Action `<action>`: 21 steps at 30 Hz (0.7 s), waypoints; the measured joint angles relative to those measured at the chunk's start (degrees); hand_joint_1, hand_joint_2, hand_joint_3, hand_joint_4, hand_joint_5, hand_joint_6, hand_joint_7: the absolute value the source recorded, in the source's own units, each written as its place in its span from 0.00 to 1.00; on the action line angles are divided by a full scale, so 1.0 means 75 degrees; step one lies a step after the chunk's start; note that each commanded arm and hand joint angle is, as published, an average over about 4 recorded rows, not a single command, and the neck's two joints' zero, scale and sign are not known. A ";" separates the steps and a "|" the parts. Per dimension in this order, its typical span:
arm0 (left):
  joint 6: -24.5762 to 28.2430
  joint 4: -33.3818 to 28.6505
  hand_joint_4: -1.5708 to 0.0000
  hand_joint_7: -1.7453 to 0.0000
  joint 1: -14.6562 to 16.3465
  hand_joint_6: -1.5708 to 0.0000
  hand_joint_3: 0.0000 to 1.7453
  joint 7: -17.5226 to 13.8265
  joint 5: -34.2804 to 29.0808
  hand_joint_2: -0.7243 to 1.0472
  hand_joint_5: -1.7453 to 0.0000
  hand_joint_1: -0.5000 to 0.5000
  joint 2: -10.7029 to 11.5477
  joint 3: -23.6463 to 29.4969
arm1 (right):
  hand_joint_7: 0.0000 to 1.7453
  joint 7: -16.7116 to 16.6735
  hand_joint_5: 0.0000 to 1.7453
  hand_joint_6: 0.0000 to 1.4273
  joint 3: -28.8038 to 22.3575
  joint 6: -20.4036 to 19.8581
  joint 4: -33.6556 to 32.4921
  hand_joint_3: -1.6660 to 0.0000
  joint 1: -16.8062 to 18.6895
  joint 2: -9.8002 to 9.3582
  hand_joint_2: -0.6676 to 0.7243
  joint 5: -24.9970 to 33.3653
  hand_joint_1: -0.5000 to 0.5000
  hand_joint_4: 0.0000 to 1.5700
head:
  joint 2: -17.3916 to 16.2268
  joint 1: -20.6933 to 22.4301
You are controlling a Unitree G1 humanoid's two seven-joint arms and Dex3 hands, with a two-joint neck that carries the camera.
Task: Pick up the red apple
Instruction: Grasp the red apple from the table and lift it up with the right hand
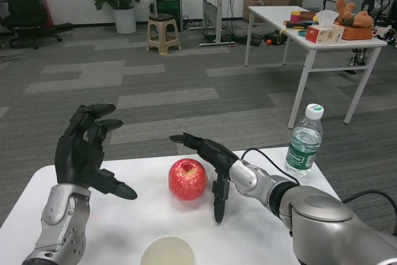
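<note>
White table (124, 215) — red apple (188, 179), water bottle (304, 139), paper cup (168, 252). Grey carpet (161, 72) beyond. Right hand (208, 162) spread beside apple, left hand (87, 150) spread too — both holding nothing.

apple (188, 179): showing red with tiny pale speckles
table (124, 221): looking white
left hand (84, 153): looking black
right hand (211, 156): looking black
bottle (304, 141): showing a green label, white cap
cup (167, 251): looking cream

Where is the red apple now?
In the head view, the red apple sits mid-table, just left of the right robot hand, behind the paper cup.
</note>
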 measured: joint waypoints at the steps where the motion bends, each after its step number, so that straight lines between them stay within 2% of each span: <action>1: 0.0000 0.0000 1.00 0.40 0.0000 0.73 0.03 0.0000 -0.0002 0.20 0.12 0.02 0.0000 0.0000 | 0.14 -0.0001 0.07 0.00 0.0051 0.0007 0.0002 0.90 -0.0012 0.0005 0.45 0.0000 0.04 0.00 | -0.0001 0.0007; 4: 0.0000 0.0000 1.00 0.40 0.0000 0.73 0.04 -0.0001 -0.0003 0.20 0.12 0.02 0.0000 0.0000 | 0.28 -0.0003 0.25 0.06 0.0164 0.0015 0.0018 0.90 -0.0044 0.0016 0.36 -0.0001 0.04 0.01 | -0.0012 0.0030; 5: 0.0000 0.0000 1.00 0.40 0.0000 0.73 0.04 -0.0001 -0.0003 0.20 0.12 0.02 0.0000 0.0000 | 0.35 -0.0004 0.35 0.11 0.0198 0.0016 0.0026 0.88 -0.0054 0.0019 0.33 -0.0001 0.05 0.03 | -0.0019 0.0032; 6: 0.0000 0.0000 1.00 0.40 0.0000 0.73 0.04 -0.0001 -0.0003 0.20 0.12 0.02 0.0000 0.0000 | 0.40 -0.0005 0.40 0.15 0.0233 0.0017 0.0033 0.86 -0.0064 0.0022 0.31 -0.0001 0.06 0.05 | -0.0026 0.0033; 8: 0.0000 0.0000 1.00 0.40 0.0000 0.73 0.05 -0.0002 -0.0003 0.20 0.12 0.02 -0.0001 -0.0001 | 0.52 -0.0006 0.53 0.26 0.0303 0.0019 0.0043 0.79 -0.0084 0.0028 0.27 0.0000 0.08 0.08 | -0.0042 0.0025; 11: 0.0000 0.0000 1.00 0.40 0.0000 0.73 0.05 -0.0002 -0.0003 0.20 0.12 0.02 -0.0001 0.0000 | 0.63 -0.0007 0.65 0.39 0.0381 0.0020 0.0055 0.71 -0.0103 0.0031 0.23 0.0000 0.07 0.11 | -0.0045 0.0024; 14: 0.0000 0.0000 1.00 0.40 0.0000 0.73 0.05 -0.0002 -0.0004 0.20 0.12 0.02 -0.0001 0.0006 | 0.76 -0.0008 0.82 0.51 0.0476 0.0025 0.0087 0.58 -0.0119 0.0032 0.17 0.0002 0.07 0.17 | -0.0042 0.0047; 17: -0.0001 0.0000 1.00 0.40 0.0000 0.73 0.03 -0.0002 -0.0004 0.20 0.12 0.02 -0.0001 0.0014 | 0.86 0.0002 0.90 0.61 0.0492 0.0026 0.0123 0.46 -0.0128 0.0038 0.13 0.0002 0.08 0.25 | -0.0044 0.0047; 21: -0.0002 0.0000 1.00 0.40 0.0004 0.73 0.01 -0.0002 -0.0004 0.20 0.12 0.02 -0.0001 0.0027 | 0.94 0.0041 0.94 0.68 0.0492 0.0025 0.0187 0.29 -0.0139 0.0050 0.09 0.0002 0.08 0.30 | -0.0049 0.0088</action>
